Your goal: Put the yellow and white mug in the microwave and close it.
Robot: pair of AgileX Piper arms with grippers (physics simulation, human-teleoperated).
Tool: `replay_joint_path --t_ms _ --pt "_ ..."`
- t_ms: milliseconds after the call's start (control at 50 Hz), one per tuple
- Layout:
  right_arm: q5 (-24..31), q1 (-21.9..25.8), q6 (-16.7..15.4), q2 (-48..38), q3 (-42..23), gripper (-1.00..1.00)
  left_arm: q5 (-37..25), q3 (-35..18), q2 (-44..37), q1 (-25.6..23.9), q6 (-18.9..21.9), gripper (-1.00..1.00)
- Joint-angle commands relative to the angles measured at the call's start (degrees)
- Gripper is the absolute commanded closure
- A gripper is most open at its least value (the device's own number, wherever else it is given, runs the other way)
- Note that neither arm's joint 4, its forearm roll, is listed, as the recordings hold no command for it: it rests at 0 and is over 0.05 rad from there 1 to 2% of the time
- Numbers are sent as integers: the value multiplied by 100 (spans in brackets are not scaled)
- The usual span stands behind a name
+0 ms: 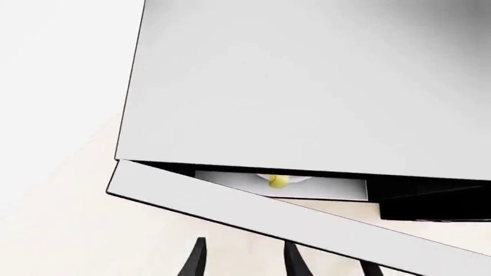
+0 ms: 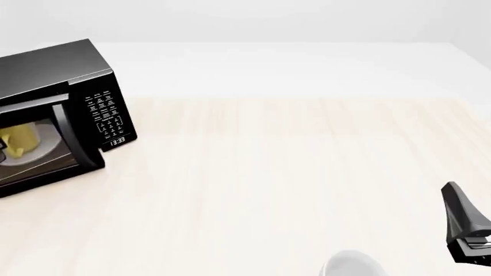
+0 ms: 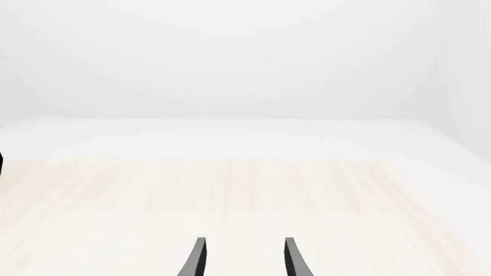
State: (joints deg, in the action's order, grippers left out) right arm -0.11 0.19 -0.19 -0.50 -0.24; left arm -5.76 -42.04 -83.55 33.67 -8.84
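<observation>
Front view shows the yellow and white mug (image 2: 20, 138) already sitting on the white turntable plate (image 2: 42, 150) inside the microwave (image 2: 57, 109), whose door (image 2: 46, 141) appears nearly, though not fully, shut. Left wrist view looks down on the appliance's top, with the door (image 1: 299, 221) swung slightly ajar just ahead of the left gripper (image 1: 241, 259) and a sliver of yellow mug (image 1: 277, 181) visible through the gap beyond it. The left gripper's fingers (image 1: 195, 261) stand apart, empty, their tips close to the door's outer face. The door's long edge runs across the gripper's line of reach, so a push straight forward from the fingertips looks like the move that would seat it. The left arm is by far the nearer; the right gripper (image 3: 241, 259), also spread and holding nothing, faces bare table (image 3: 230, 195) well away from the microwave. A plain white cup (image 2: 351, 264) sits near the right arm. The clock reads 13:33 (image 2: 117, 141); the white keypad lettering (image 2: 103, 112) is too small to read.
</observation>
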Motion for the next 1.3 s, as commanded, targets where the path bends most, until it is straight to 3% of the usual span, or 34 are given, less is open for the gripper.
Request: replay_joint_path --t_ms 20,460,840,1140,1300 --pt "0 3 -3 -1 0 -100 1 -244 -74 -63 -23 -100" --pt "0 0 -1 1 0 -100 127 -470 -347 6 34 -100" --pt "0 0 -1 1 0 -100 202 -710 -779 46 -167 -100" --pt "0 0 0 -1 0 -100 199 -612 -698 40 -260 -100" --pt "0 -1 -1 1 0 -100 171 -307 -380 8 -146 -100"
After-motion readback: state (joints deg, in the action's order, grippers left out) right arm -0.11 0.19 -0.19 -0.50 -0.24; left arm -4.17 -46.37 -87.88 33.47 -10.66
